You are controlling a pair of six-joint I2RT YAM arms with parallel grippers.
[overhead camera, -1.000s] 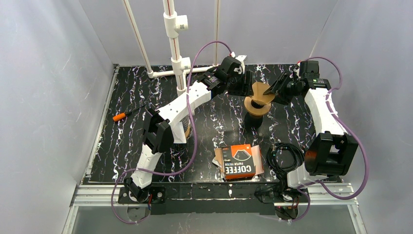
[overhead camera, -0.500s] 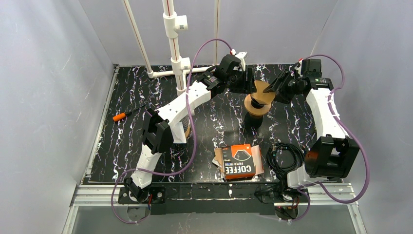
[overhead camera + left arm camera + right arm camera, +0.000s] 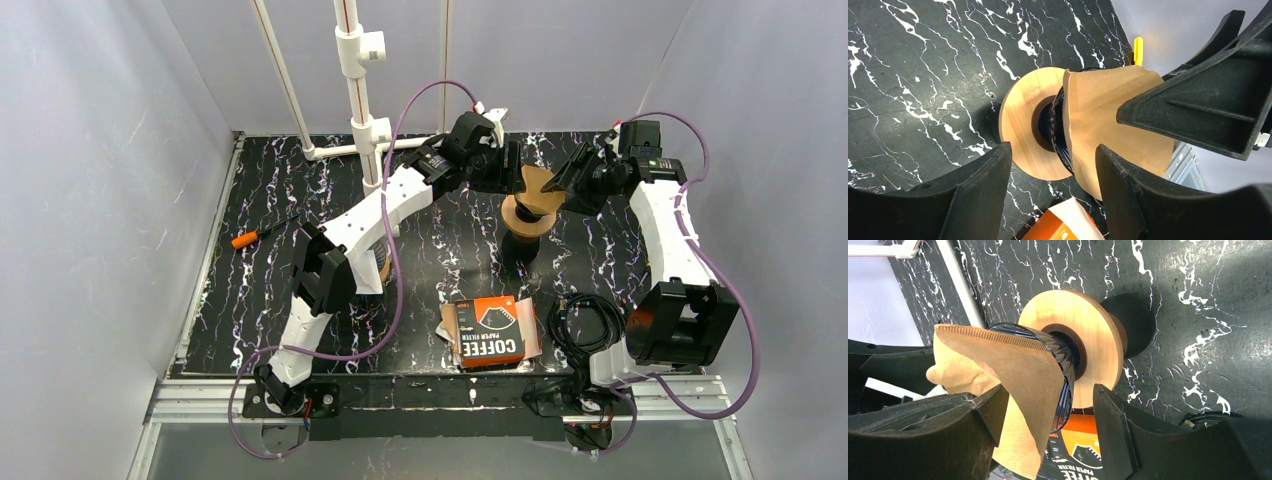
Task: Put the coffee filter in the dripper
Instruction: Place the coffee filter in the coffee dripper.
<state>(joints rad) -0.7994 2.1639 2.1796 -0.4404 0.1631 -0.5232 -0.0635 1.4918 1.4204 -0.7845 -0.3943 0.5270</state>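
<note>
The dripper (image 3: 527,218), dark ribbed glass in a round wooden collar, stands at the back middle of the black marble table. A brown paper coffee filter (image 3: 541,189) sits in its mouth, one flap sticking out over the rim. My left gripper (image 3: 508,168) is open at the filter's left side. My right gripper (image 3: 572,180) is open at its right side. In the left wrist view the filter (image 3: 1113,115) and collar (image 3: 1020,130) lie beyond the open left gripper (image 3: 1053,192). In the right wrist view the filter (image 3: 1023,375) hangs between the open right gripper's (image 3: 1048,432) fingers.
An orange and black coffee filter box (image 3: 490,332) lies at the front middle. A coil of black cable (image 3: 585,320) lies to its right. An orange-handled screwdriver (image 3: 250,238) lies at the left. A white pipe stand (image 3: 355,80) rises at the back.
Both grippers have stayed almost in place beside the dripper. The filter has stayed in the dripper's mouth.
</note>
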